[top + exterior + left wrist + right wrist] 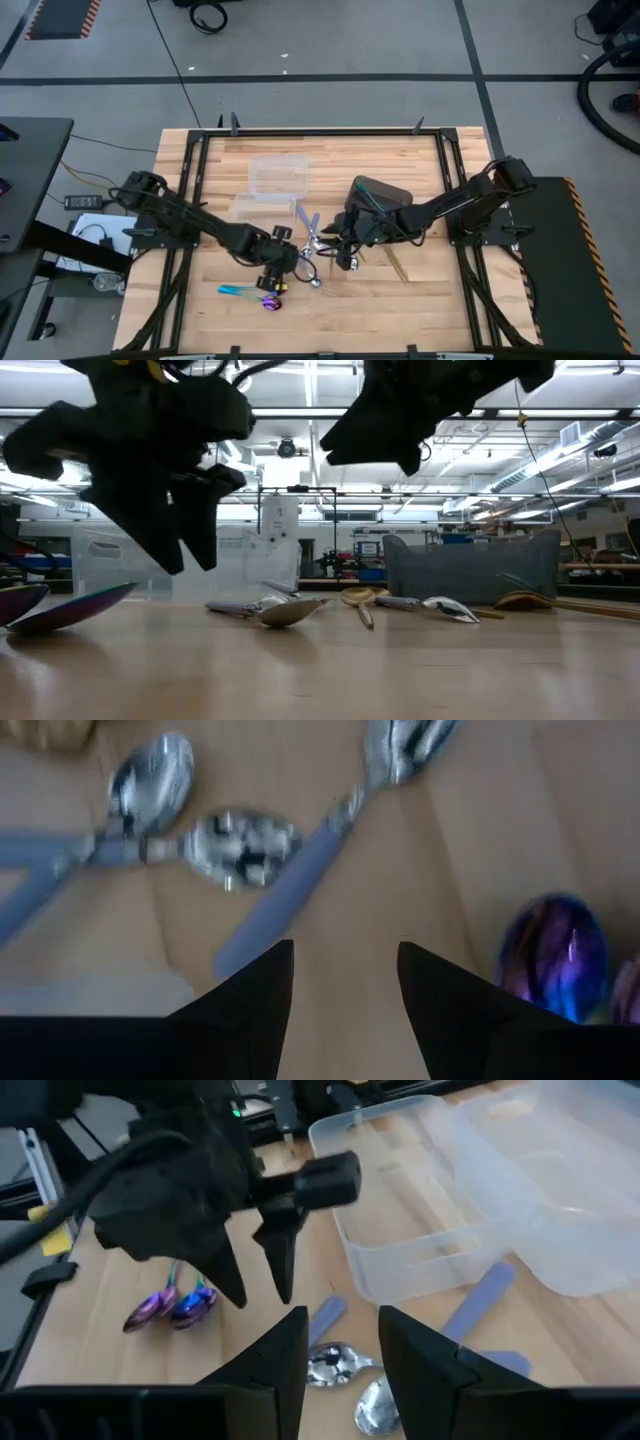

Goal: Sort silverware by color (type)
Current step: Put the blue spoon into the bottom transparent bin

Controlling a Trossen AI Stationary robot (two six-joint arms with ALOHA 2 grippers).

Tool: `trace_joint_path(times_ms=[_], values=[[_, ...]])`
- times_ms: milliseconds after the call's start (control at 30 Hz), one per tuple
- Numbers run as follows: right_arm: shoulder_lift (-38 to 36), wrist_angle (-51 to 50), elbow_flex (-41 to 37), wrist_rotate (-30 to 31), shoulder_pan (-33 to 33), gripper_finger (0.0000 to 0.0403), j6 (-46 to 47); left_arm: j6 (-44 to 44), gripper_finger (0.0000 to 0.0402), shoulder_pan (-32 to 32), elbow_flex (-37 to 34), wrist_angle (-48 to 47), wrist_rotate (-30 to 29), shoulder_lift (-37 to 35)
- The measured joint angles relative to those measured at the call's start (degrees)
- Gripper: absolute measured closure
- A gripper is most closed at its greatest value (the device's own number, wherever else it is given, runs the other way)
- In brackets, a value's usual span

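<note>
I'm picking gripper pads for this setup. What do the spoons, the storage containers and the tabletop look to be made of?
Silver spoons: polished metal bowls with mirror reflections; their pale blue-grey handles look matte, perhaps coated or plastic.
Iridescent spoons: metal with a glossy blue-purple rainbow finish, probably.
Clear containers: translucent plastic; the wood shows through them.
Dark bin: opaque grey, likely plastic.
Tabletop: pale wood planks with visible grain.

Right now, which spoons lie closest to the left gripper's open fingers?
The silver spoons with pale blue handles, just ahead of the left gripper; the iridescent purple spoon lies off to one side.
</note>
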Motion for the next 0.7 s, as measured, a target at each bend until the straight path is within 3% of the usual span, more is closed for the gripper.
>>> trace_joint_path(times_ms=[233,567,700], values=[[-1.73,-3.02,0.02,4.23,0.87,0.0269,0.01,4.52,0.0215,2.26,2.87,-1.15,0.81,2.2],[-2.44,-8.37,-0.02,4.45,1.0,0.027,-0.17,13.89,0.0215,4.29,7.39,-1.14,1.06,6.6],[-2.56,-9.04,-0.02,5.66,1.29,0.027,-1.05,15.45,0.0215,6.27,7.39,0.91,4.83,6.47]])
